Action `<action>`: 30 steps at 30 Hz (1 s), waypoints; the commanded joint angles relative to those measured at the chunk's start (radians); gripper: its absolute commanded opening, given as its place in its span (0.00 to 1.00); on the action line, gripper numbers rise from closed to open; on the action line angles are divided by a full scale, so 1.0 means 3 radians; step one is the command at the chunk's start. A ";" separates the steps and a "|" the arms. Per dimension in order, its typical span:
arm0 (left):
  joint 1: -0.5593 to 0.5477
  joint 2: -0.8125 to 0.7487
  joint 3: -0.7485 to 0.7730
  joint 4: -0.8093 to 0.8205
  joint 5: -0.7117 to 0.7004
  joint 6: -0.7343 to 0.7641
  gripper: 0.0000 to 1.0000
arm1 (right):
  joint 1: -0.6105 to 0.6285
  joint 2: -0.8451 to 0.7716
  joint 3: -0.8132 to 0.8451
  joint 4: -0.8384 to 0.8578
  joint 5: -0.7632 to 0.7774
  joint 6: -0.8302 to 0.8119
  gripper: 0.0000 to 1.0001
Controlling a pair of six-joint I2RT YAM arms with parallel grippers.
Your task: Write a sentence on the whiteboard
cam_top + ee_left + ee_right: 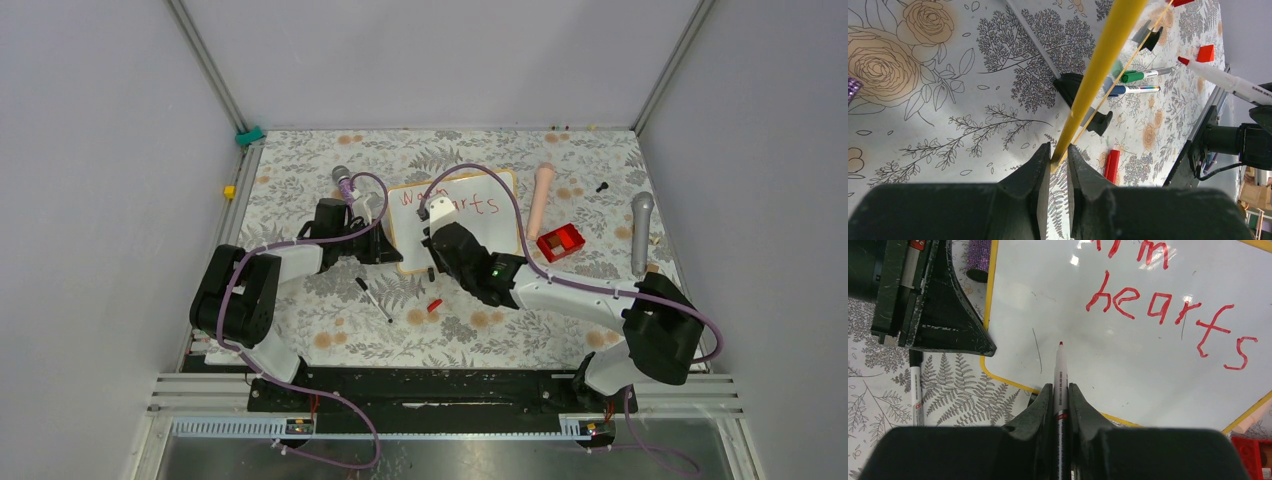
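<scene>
Whiteboard (1148, 375) is tilted up off the floral tablecloth (300, 170), its light frame pinched at the left edge between the nearly closed fingers of the left gripper (1058, 160). Its sentence (1158, 310) runs in 2 red lines. The upper word is cut off by the top of the right wrist view, leaving "arm", and the right arm partly hides it from above. "hearts" reads whole. The right gripper (1060, 395) clamps a red marker (1060, 365), tip over bare white near the board's lower-left corner. It is not touching.
</scene>
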 commanded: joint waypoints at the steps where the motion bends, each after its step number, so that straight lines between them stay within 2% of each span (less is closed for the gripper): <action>1: 0.0021 0.0046 0.0130 0.0100 -0.0093 0.0014 0.00 | 0.0023 -0.0023 0.0175 0.0106 -0.0023 -0.0031 0.00; 6: 0.0023 0.0045 0.0130 0.0101 -0.0091 0.0014 0.00 | 0.0023 -0.0032 0.0171 0.0072 -0.0128 -0.0071 0.00; 13: 0.0021 0.0035 0.0125 0.0092 -0.0089 0.0016 0.00 | 0.0023 -0.0129 -0.0035 0.0207 -0.0022 -0.0135 0.00; 21: 0.0026 0.0044 0.0130 0.0084 -0.0104 0.0022 0.00 | 0.0025 -0.0064 -0.0024 0.0145 0.0260 -0.0128 0.00; 30: 0.0026 0.0044 0.0130 0.0080 -0.0097 0.0022 0.00 | 0.0022 -0.0037 -0.0082 0.0165 0.0263 -0.0117 0.00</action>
